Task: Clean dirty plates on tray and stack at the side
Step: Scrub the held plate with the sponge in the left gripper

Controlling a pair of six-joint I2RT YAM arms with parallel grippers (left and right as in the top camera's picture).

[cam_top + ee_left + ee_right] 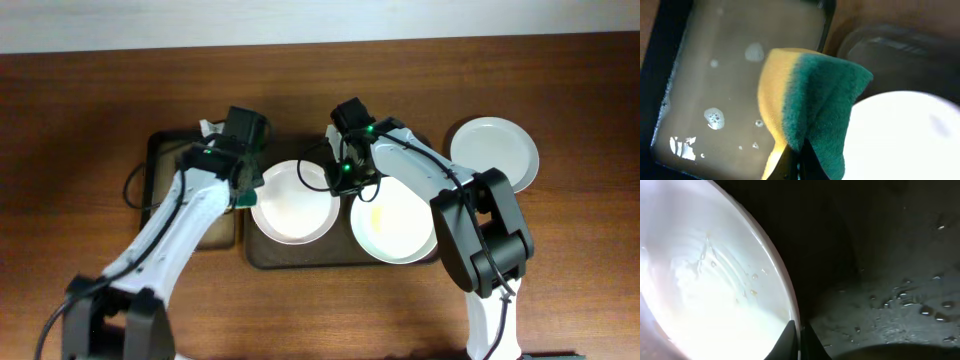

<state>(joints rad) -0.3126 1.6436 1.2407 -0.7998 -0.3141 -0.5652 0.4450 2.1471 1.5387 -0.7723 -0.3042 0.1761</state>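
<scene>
Two white plates lie on the large dark tray (300,255): a left one (290,205) and a right one with a yellow smear (395,225). A third plate (494,152) sits on the table at the right. My left gripper (245,180) is shut on a green and yellow sponge (815,100), held over the left plate's edge (900,140). My right gripper (343,180) is shut on the left plate's right rim. In the right wrist view its fingers (799,340) pinch the wet rim (705,280) above the dark tray (890,305).
A smaller black tray (160,185) with soapy water (730,75) stands left of the large tray. Brown table surrounds both trays.
</scene>
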